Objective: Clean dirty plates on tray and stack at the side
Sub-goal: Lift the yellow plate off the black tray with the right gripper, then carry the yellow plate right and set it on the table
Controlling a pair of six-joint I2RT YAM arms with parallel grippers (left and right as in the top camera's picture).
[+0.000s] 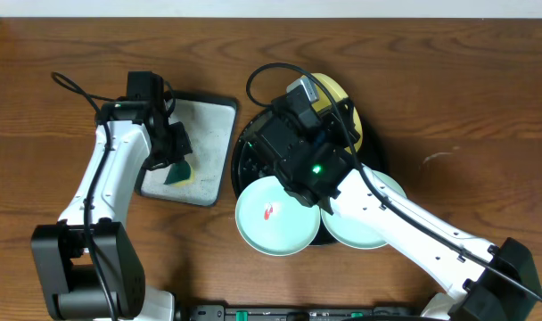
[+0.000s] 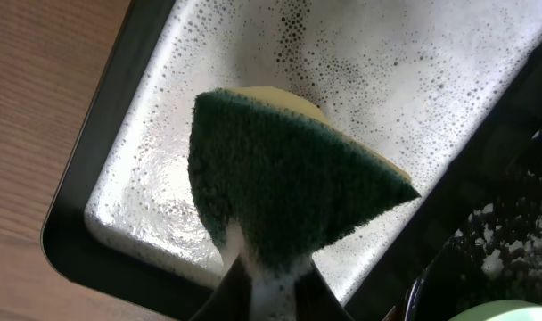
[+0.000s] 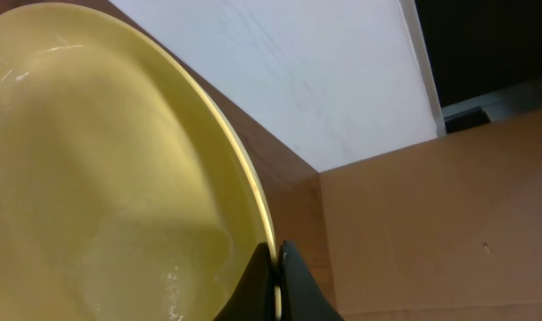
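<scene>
Right claw (image 3: 275, 267) of mine is clamped on the rim of the yellow plate (image 3: 102, 160), holding it tilted up at the far edge of the black tray (image 1: 242, 147). My left claw (image 2: 266, 281) pinches a green sponge (image 2: 280, 178) over the sudsy grey tray (image 2: 414, 80). Both mint plates (image 1: 271, 223) lie on the black tray, one showing a red smear (image 1: 268, 211). No stack stands on the tabletop (image 1: 57, 36), so I judge nearly everything is left to do.

Going off the round tray (image 1: 246, 153), the far plate (image 1: 340, 96) is at its back edge, near-left plate (image 1: 271, 218) and near-right plate (image 1: 353, 234) overlap its front edge, and the rectangular tray (image 1: 213, 120) sits just left with the sponge (image 1: 180, 173) over it.
</scene>
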